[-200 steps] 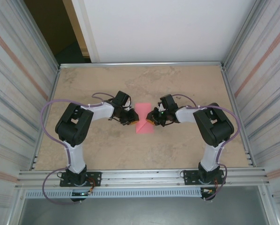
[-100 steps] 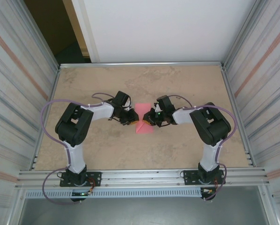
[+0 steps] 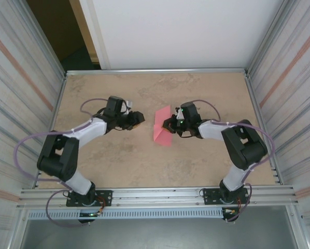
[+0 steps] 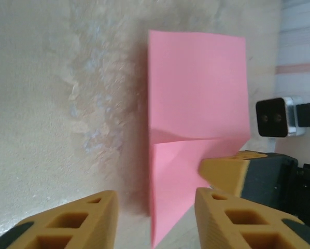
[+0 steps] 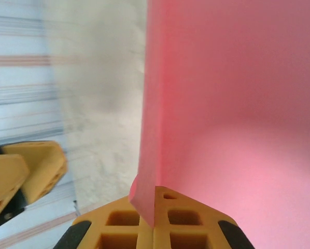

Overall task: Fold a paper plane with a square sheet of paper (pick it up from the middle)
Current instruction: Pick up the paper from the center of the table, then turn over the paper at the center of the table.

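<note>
Square sheet of paper mid-counter, its right side raised, pinched in right claw; left claw spread, empty, beside it toward the counter's left edge; best carry flap over low, match edges, then crease.

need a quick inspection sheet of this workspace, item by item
surface: tan mottled table, no damage seen
job's things: pink square sheet of paper, creased, one flap raised off the table
clutter: nothing seen
grippers: right gripper shut on the sheet's raised edge; left gripper open, apart from the sheet
cables: purple cables loop from both arms, off the paper
surroundings: striped side walls, white back panel
</note>
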Robot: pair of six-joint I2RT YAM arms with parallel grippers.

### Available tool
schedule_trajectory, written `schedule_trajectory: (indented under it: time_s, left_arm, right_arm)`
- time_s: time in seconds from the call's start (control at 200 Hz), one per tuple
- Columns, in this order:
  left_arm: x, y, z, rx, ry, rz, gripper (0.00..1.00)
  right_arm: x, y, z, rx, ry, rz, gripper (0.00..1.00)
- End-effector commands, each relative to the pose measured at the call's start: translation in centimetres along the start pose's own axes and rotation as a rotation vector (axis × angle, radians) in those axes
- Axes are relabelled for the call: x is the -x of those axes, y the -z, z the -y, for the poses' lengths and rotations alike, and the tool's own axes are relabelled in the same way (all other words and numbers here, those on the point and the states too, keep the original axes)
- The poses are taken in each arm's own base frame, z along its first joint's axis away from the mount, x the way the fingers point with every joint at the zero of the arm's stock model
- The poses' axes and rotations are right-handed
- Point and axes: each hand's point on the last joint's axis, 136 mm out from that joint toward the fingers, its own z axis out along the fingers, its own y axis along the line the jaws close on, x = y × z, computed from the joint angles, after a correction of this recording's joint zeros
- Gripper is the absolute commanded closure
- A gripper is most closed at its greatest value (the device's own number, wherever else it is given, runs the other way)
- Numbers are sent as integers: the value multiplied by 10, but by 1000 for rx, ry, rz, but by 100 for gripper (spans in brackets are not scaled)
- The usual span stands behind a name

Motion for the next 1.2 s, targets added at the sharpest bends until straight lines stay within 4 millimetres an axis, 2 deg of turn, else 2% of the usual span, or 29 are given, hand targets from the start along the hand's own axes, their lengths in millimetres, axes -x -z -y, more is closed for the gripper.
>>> schedule_trajectory:
  time_s: [0.0, 0.035, 0.14, 0.286, 0.461, 0.661, 0.862, 1.193]
  left_arm:
    - [4, 20, 28, -148, -62, 58, 48]
    - [4, 26, 38, -191, -85, 74, 43]
    - [5, 43, 64, -323, -132, 127, 15]
    - [3, 54, 85, -395, -170, 126, 1]
    - [-5, 55, 115, -507, -214, 85, 1]
    - [-15, 47, 132, -557, -221, 23, 2]
    - [-15, 49, 147, -599, -229, -5, 16]
    - [-13, 51, 153, -613, -228, -8, 44]
  right_arm:
    - [19, 31, -39, 116, 114, 84, 99]
    - [22, 37, -48, 145, 130, 94, 99]
    - [28, 57, -74, 234, 169, 113, 99]
    - [28, 75, -106, 351, 196, 104, 99]
    - [23, 82, -129, 457, 188, 59, 98]
    - [19, 83, -140, 515, 158, 14, 98]
    - [15, 82, -143, 523, 159, -9, 97]
    - [15, 82, -141, 519, 146, -23, 94]
